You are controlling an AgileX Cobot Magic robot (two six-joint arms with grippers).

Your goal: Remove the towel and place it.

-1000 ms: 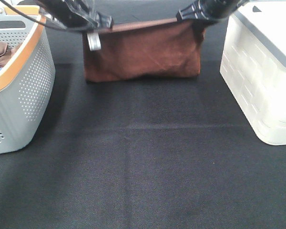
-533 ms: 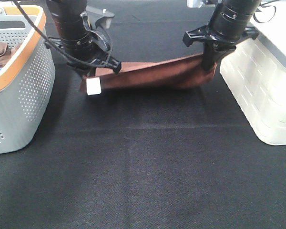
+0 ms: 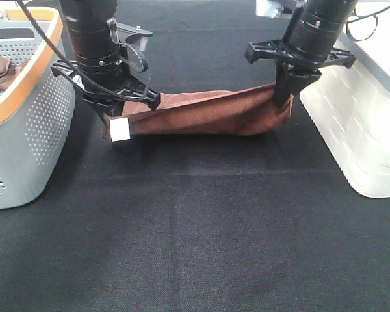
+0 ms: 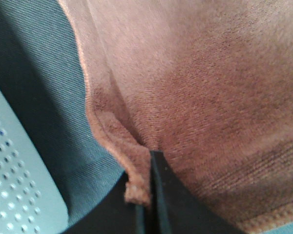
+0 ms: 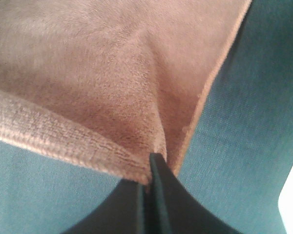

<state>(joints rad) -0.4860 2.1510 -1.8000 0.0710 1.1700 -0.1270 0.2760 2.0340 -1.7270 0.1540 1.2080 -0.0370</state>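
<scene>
A brown towel [image 3: 201,116] hangs stretched and folded low above the black cloth between my two grippers. My left gripper [image 3: 117,114] is shut on its left corner, where a white tag [image 3: 119,130] hangs. My right gripper [image 3: 283,97] is shut on its right corner. In the left wrist view the towel [image 4: 205,87] fills much of the frame, pinched at the gripper [image 4: 147,195]. In the right wrist view the towel [image 5: 88,73] is pinched at the gripper [image 5: 149,180], with its folded edge held above the cloth.
A grey basket with an orange rim [image 3: 32,123] stands at the left and holds other cloths. A white lidded bin [image 3: 364,117] stands at the right, close to my right arm. Black cloth [image 3: 195,234] covers the table.
Both grippers have come down and toward the front with the towel. It hung as a flat sheet before and now hangs bunched above the cloth.
</scene>
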